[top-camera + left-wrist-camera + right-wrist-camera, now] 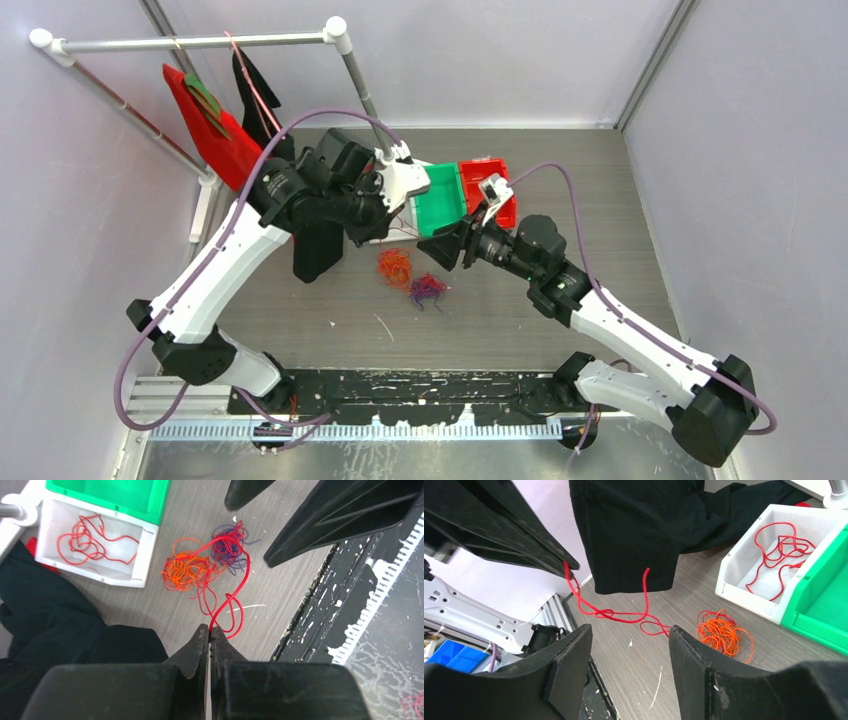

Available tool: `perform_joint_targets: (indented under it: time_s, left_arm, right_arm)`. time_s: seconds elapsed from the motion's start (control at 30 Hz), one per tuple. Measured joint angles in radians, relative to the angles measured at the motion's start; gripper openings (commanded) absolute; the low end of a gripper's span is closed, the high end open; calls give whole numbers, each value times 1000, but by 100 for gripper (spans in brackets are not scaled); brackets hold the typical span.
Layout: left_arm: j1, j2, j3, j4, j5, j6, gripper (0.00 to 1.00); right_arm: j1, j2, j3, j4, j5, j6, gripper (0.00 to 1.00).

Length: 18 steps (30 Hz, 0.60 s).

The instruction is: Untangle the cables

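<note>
At the lower middle of the left wrist view, the left pincer is closed on a red cable. This cable runs up to the orange clump and the purple clump, which lie on the surface at the centre. The right pincer stands wide, with nothing between its fingers. Farther, at the upper left, a white bin holds a second red cable.

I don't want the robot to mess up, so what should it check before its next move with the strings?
1. Left end effector shut on the red cable: ok.
2. Right end effector open and empty: ok.
3. Red cable free of the orange clump and purple clump: not ok, it crosses both.
4. Cable's loose end clear of the black garment: cannot tell.
</note>
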Motion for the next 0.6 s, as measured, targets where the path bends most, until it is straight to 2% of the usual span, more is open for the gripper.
perform_joint_targets:
  time_s: [0.37,0.6]
  left_arm:
    - [0,67,372,-82,-48,68,0]
    - [0,31,406,-59,-38,117,0]
  right_arm:
    - [51,175,4,177,23,-66,66]
    - [69,280,16,259,90,-114,66]
